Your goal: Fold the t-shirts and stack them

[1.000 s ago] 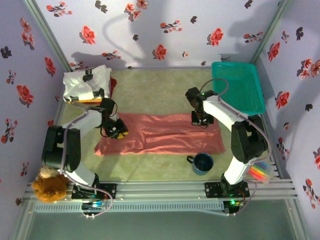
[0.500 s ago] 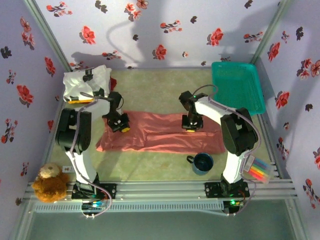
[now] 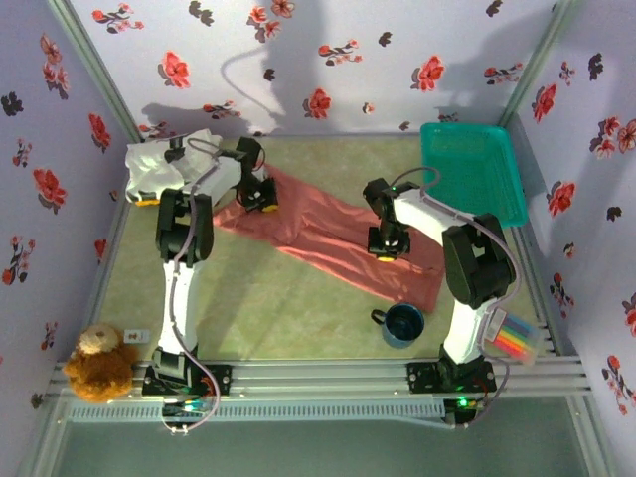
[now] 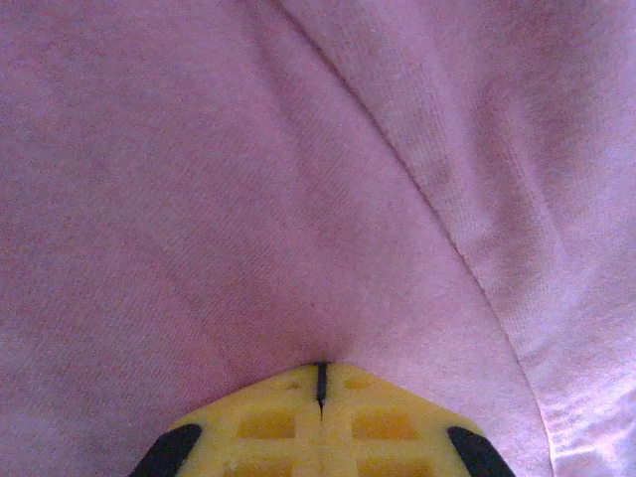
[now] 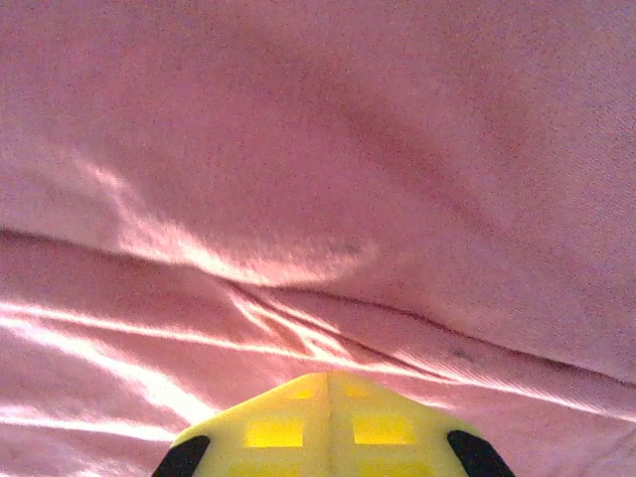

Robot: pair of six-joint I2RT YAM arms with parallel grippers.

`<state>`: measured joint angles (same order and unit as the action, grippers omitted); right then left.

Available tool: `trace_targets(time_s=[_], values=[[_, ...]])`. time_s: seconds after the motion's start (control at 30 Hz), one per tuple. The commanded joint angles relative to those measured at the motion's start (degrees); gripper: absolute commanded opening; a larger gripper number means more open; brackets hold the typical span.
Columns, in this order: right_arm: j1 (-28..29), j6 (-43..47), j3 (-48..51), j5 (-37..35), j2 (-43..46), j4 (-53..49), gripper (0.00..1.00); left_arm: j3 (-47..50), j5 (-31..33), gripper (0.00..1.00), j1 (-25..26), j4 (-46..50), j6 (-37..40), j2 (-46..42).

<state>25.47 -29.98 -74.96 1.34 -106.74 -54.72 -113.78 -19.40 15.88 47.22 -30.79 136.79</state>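
Observation:
The large salmon-pink t-shirt (image 3: 328, 238) lies stretched on a slant across the mat, from back left to front right. My left gripper (image 3: 262, 202) is at its back-left end, next to the pile, with its yellow jaws shut and the pink cloth (image 4: 298, 199) puckering into their tips (image 4: 321, 370). My right gripper (image 3: 387, 248) rests on the shirt's right part, jaws shut (image 5: 326, 376) with creased pink cloth (image 5: 328, 179) against them. A white t-shirt with black marks (image 3: 164, 164) sits piled at the back left, with a bit of yellow (image 3: 146, 199) under it.
The teal mesh basket (image 3: 473, 171) stands at the back right. A dark blue mug (image 3: 402, 324) sits just in front of the pink shirt's right end. A box of coloured markers (image 3: 517, 341) is at the right edge, and a teddy bear (image 3: 97, 365) at the front left.
My left gripper has swung toward the back and slightly right, dragging the pink shirt's left end with it, so the shirt now lies on a slant. The right gripper shifted slightly left.

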Motion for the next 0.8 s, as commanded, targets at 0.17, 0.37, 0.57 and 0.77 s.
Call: trace_targets(time_s=[0.17, 0.37, 0.57, 0.77], values=[[0.61, 0.15, -0.1, 2.83, 1.3, -0.33, 0.0, -0.65, 2.51, 0.0, 0.16, 3.73, 1.21, -8.48], [1.41, -0.13, -1.22, 3.75, -1.87, 1.26, 0.0, 13.94, 2.0, 0.0, 1.16, -2.91, -3.79, -15.31], [2.01, 0.28, -2.32, 4.46, -3.51, 0.95, 0.0, 20.77, 1.64, 0.0, 1.53, -7.52, -6.04, -13.73], [3.17, -0.22, -2.32, 5.99, -4.18, 1.74, 0.0, 19.13, 3.91, 0.0, 1.44, -7.47, -5.08, -10.08]])
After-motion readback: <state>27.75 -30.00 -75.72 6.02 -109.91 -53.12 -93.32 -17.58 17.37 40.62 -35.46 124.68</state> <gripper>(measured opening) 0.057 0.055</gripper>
